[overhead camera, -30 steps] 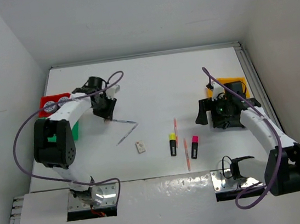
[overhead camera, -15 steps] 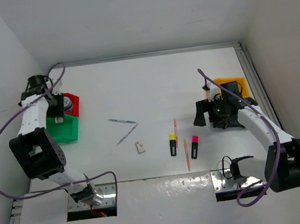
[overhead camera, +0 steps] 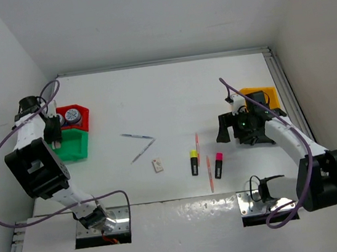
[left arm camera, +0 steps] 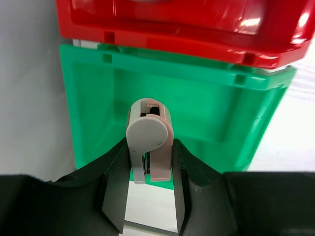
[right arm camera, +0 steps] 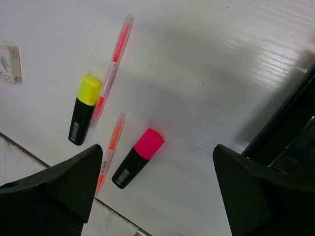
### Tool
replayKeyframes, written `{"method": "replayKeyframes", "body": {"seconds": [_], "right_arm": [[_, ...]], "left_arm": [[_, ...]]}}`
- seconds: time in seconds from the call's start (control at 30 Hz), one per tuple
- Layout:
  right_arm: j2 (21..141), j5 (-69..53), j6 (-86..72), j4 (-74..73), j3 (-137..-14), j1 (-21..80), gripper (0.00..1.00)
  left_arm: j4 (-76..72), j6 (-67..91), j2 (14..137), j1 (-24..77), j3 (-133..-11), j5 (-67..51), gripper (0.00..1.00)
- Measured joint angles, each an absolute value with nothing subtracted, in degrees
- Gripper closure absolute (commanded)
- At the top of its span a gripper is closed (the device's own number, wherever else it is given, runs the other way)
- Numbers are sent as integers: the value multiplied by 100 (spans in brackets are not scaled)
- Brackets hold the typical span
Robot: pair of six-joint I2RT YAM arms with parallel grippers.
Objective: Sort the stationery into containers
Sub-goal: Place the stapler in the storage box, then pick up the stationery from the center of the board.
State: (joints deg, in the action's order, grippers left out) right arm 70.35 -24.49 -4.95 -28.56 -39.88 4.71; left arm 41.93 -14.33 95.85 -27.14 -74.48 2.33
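Observation:
My left gripper (left arm camera: 150,143) is shut on a pink and grey-white stapler and holds it over the green bin (left arm camera: 206,105). In the top view it (overhead camera: 53,132) is at the green bin's (overhead camera: 75,147) left edge. The red bin (overhead camera: 82,120) holds two tape rolls (overhead camera: 71,116). My right gripper (right arm camera: 158,147) is open and empty above the pink highlighter (right arm camera: 138,158); in the top view it (overhead camera: 224,128) is beside the black bin (overhead camera: 258,134). The yellow highlighter (right arm camera: 84,109), two orange pencils (right arm camera: 114,66) and a small box of staples lie nearby.
Two grey pens (overhead camera: 139,142) lie mid-table. The yellow-orange bin (overhead camera: 261,96) stands behind the black bin at the right. The black bin's wall (right arm camera: 290,132) fills the right edge of the right wrist view. The side wall is close to the left arm.
My left arm has swung from the middle of the table to the bins at the far left, carrying the stapler. The right arm has barely moved.

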Motion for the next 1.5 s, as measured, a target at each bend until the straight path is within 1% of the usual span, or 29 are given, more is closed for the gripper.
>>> {"method": "replayKeyframes", "body": {"seconds": [0.07, 0.17, 0.2, 0.23, 0.27, 0.3, 0.33, 0.37, 0.47, 0.53, 0.67, 0.73, 0.8, 0.93, 1.03, 1.13, 1.27, 1.37, 1.5], "right_arm": [[7035, -2449, -489, -2864, -3990, 471, 8], [7041, -2449, -475, -2917, -4027, 478, 8], [7046, -2449, -471, -2923, -4053, 478, 9], [7052, -2449, -471, -2923, -4080, 484, 8], [7061, -2449, -471, -2923, -4112, 491, 8], [7072, -2449, -471, -2923, -4139, 499, 8], [7078, -2451, -473, -2921, -4154, 502, 8], [7083, -2451, -473, -2921, -4167, 502, 8], [7087, -2449, -475, -2928, -4171, 504, 8], [7087, -2449, -475, -2928, -4171, 508, 8], [7087, -2449, -475, -2936, -4171, 508, 8], [7087, -2449, -489, -2954, -4171, 510, 8], [7087, -2447, -519, -2967, -4171, 510, 8], [7087, -2447, -609, -2987, -4171, 508, 8], [7091, -2447, -650, -3024, -4171, 482, 8], [7105, -2447, -674, -3052, -4171, 434, 8], [7140, -2447, -714, -3092, -4171, 375, 8], [7140, -2445, -722, -3114, -4171, 342, 8], [7140, -2445, -733, -3120, -4171, 309, 8]], "left_arm": [[4171, -1435, 9636, -2777, -7367, 231, 72], [4128, -1457, 9710, -2891, -7332, 198, 47], [4117, -1492, 9719, -2915, -7332, 178, 34], [4108, -1511, 9721, -2939, -7332, 141, 29], [4104, -1551, 9721, -2958, -7332, 75, 26], [4101, -1586, 9719, -2969, -7334, 1, 20], [4106, -1619, 9719, -2969, -7334, -67, 16], [4108, -1649, 9719, -2967, -7336, -152, 15], [4233, -1865, 9714, -2961, -7452, -526, 14], [4375, -2104, 9697, -2939, -7634, -906, 16], [4751, -2766, 9548, -2716, -8029, -1938, 17], [4836, -3114, 9341, -2228, -8051, -2296, 18], [4847, -3376, 9131, -1457, -7999, -2530, 19], [4624, -4010, 8643, 578, -7314, -2971, 22], [4584, -4425, 8495, 1612, -6775, -3242, 22], [4543, -4584, 8495, 2287, -6396, -3319, 22], [4303, -4405, 8672, 2974, -6357, -3205, 26], [3789, -3922, 8886, 3616, -6139, -2821, 26], [3411, -3291, 9205, 4191, -5815, -2298, 25]]}}
